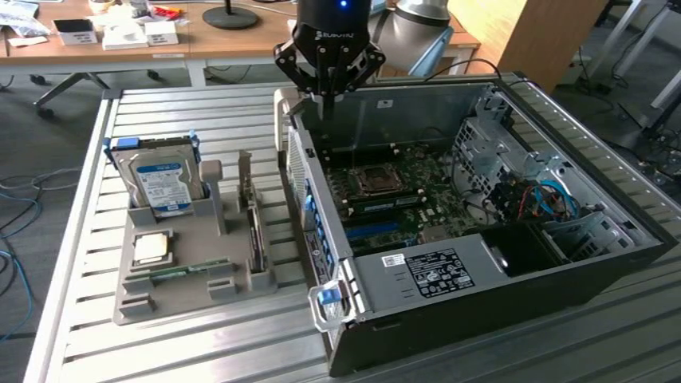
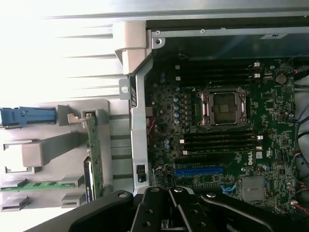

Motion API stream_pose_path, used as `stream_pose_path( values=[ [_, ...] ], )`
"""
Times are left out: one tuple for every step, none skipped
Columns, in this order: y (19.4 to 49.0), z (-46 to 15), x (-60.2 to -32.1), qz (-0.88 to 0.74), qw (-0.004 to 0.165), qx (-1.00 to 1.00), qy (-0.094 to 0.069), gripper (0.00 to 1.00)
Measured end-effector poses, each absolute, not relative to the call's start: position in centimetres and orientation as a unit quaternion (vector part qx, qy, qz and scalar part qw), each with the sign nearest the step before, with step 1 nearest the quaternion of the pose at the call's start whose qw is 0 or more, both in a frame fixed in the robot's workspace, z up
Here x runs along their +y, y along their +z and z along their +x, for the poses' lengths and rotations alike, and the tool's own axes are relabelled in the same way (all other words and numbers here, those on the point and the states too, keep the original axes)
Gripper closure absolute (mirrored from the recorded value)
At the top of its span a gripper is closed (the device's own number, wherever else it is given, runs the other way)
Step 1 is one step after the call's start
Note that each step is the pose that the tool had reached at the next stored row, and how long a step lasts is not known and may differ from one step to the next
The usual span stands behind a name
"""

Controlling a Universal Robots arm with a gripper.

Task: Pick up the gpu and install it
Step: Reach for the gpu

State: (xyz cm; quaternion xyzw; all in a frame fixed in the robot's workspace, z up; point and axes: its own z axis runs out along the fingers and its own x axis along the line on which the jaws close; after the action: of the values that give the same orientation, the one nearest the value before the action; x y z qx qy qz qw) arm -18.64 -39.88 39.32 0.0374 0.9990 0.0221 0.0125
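Starting with the containers, we note an open computer case (image 1: 596, 239) lying on its side. Inside it are the motherboard (image 1: 410, 199) with a bare processor socket (image 1: 372, 179), a blue expansion slot (image 1: 372, 233), a power supply (image 1: 426, 271) with a white-printed label, and blue and red cables (image 1: 543, 199). Beside the case, toward the exterior view's left, a grey holder (image 1: 191, 299) carries a hard drive (image 1: 159, 183) with a blue-white label, a processor chip (image 1: 151, 247), a memory stick (image 1: 181, 271) and the gpu (image 1: 253, 227), which stands on edge in its slot nearest the case. The hand (image 1: 324, 102) hangs above the far edge of the case, fingers pressed together and gripping nothing, well apart from the gpu. Case and holder sit on a slatted metal tabletop (image 1: 159, 351). Behind it we see wooden desks (image 1: 107, 48) with small boxes and a black round base (image 1: 231, 16), and loose cables on the floor (image 1: 16, 199). White lettering on the motherboard appears to read DELL (image 2: 259, 155); we cannot read the label print.
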Motion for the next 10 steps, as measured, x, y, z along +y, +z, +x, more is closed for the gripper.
stream_pose_path(
  values=[
    [39.32,-18.75,-39.89,0.037,0.013,0.999,0.022,0.89],
    [39.32,-18.85,-39.89,0.037,0.013,0.999,0.022,0.89],
    [39.32,-18.95,-39.88,0.037,0.012,0.999,0.022,0.89],
    [39.32,-19.04,-39.89,0.037,0.012,0.999,0.022,0.89],
    [39.32,-19.14,-39.89,0.037,0.013,0.999,0.022,0.89],
    [39.32,-19.23,-39.89,0.037,0.013,0.999,0.022,0.89],
    [39.32,-19.32,-39.88,0.037,0.012,0.999,0.022,0.89],
    [39.32,-19.40,-39.89,0.037,0.013,0.999,0.022,0.89],
    [39.32,-19.48,-39.88,0.037,0.013,0.999,0.022,0.89],
    [39.32,-19.57,-39.89,0.037,0.012,0.999,0.022,0.89]
  ],
)
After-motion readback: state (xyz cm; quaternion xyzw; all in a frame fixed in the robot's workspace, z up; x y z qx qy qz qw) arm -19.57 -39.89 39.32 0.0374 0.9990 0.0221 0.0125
